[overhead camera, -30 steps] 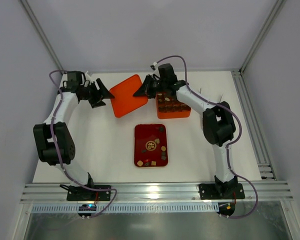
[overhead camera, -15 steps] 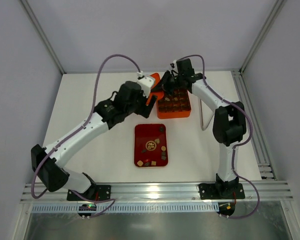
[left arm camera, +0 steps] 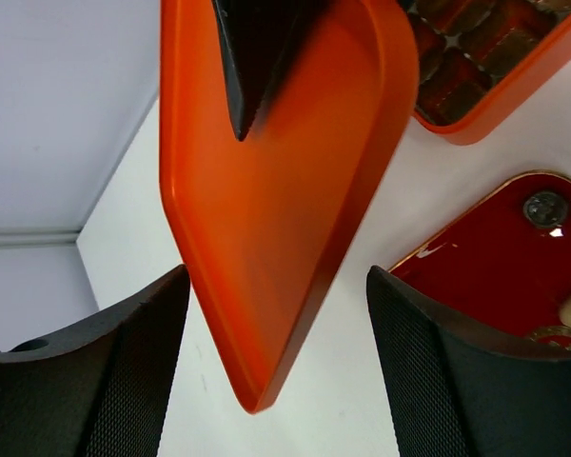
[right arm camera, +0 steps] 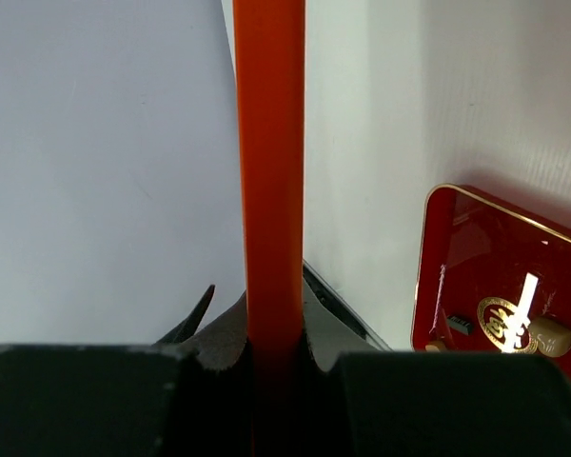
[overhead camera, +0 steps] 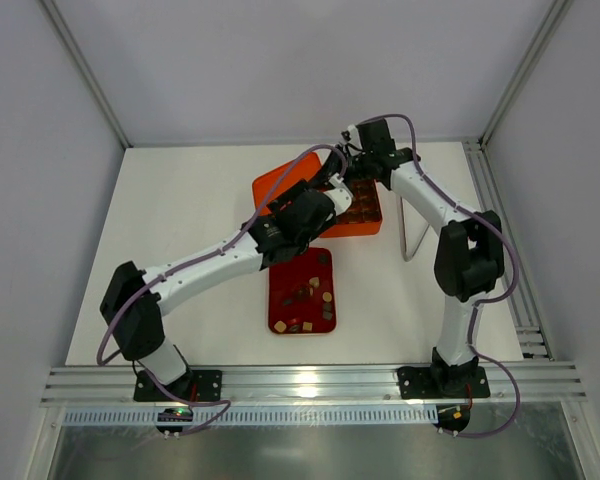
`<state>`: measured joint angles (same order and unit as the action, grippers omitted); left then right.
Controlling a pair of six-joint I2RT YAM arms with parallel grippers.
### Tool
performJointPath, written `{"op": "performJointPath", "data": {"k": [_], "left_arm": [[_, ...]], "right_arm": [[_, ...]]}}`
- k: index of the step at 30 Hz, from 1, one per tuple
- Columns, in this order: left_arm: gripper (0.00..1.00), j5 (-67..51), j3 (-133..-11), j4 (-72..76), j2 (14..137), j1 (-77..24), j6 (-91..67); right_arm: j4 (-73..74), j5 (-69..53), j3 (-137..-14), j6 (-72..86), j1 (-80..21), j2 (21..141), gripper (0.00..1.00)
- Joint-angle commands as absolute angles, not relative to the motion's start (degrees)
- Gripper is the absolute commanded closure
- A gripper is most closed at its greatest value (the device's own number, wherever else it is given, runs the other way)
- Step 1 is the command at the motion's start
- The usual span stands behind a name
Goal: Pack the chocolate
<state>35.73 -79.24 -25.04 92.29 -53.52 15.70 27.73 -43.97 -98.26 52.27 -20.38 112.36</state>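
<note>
The chocolate lies in two places: small brown and tan pieces (overhead camera: 315, 295) on the dark red tray (overhead camera: 280, 300), and more pieces (overhead camera: 352, 208) in the orange grid box (overhead camera: 372, 228). My right gripper (overhead camera: 346, 176) is shut on the edge of the flat orange lid (overhead camera: 278, 185), seen edge-on (right arm camera: 269, 171) between its jaws (right arm camera: 271, 328). The lid (left arm camera: 276, 190) hangs tilted off the table next to the box (left arm camera: 514, 90). My left gripper (left arm camera: 277, 276) is open, its fingers on either side of the lid's lower corner without touching. A dark round piece (left arm camera: 544, 208) sits on the tray (left arm camera: 476, 276).
The left arm (overhead camera: 210, 265) stretches across the table from the near left to the middle, over the tray's top edge. A grey cable loop (overhead camera: 408, 228) hangs right of the box. Frame posts and walls close in the back and sides.
The left arm has swung from the far left to the middle, up to the lid. The right gripper has raised the lid it already held a little higher and shifted it slightly.
</note>
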Motion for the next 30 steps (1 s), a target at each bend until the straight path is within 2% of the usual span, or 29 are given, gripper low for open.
{"op": "performJointPath", "data": {"k": [1, 8, 11, 16, 17, 19, 20, 21, 22, 23, 26, 27, 28, 30], "left_arm": [[0.27, 42.6, -80.4, -18.9, 93.6, -53.7, 22.1], [0.35, 46.5, -78.3, -12.4, 95.3, -54.1, 26.1], [0.44, 46.8, -77.3, -9.2, 95.6, -54.1, 27.4], [0.68, 48.5, -76.9, -6.4, 96.6, -54.3, 29.6], [0.79, 49.1, -76.9, -5.3, 96.6, -54.3, 29.8], [0.89, 49.2, -76.8, -4.6, 96.6, -54.3, 30.1], [0.93, 49.0, -77.0, -4.3, 96.6, -54.3, 30.1], [1.0, 48.5, -77.3, -4.2, 96.6, -54.4, 30.3], [1.0, 48.3, -77.5, -4.3, 96.7, -54.4, 30.3], [1.0, 48.0, -77.8, -4.3, 96.7, -54.4, 30.0], [1.0, 44.6, -78.9, -5.4, 95.8, -54.3, 27.4], [1.0, 43.5, -80.4, -7.8, 95.5, -54.3, 26.5], [1.0, 41.2, -81.3, -8.9, 95.6, -54.2, 25.6], [1.0, 39.4, -83.3, -11.3, 96.0, -54.1, 23.7]], "right_arm": [[26.6, -47.6, -97.2, 54.0, -20.0, 107.3, 0.96], [24.5, -49.1, -94.7, 55.5, -19.9, 105.5, 0.96], [23.3, -49.6, -93.4, 56.5, -19.9, 104.9, 0.96], [21.7, -50.2, -92.2, 57.4, -19.7, 104.3, 0.96], [21.4, -50.3, -92.1, 57.4, -19.8, 104.2, 0.95], [21.3, -50.3, -92.0, 57.2, -19.7, 104.1, 0.89], [21.1, -50.2, -91.9, 57.1, -19.7, 103.8, 0.78], [21.1, -49.9, -91.9, 56.9, -19.6, 103.5, 0.73], [20.9, -49.1, -91.8, 56.3, -19.5, 103.3, 0.67], [20.7, -48.6, -91.9, 55.9, -19.2, 102.6, 0.53], [19.3, -46.2, -90.4, 55.4, -16.9, 100.4, 0.34], [18.0, -45.4, -89.3, 55.5, -15.7, 99.4, 0.32], [15.1, -44.5, -86.6, 55.7, -14.8, 98.4, 0.24], [9.5, -43.1, -82.7, 58.3, -11.6, 94.7, 0.18]]}}
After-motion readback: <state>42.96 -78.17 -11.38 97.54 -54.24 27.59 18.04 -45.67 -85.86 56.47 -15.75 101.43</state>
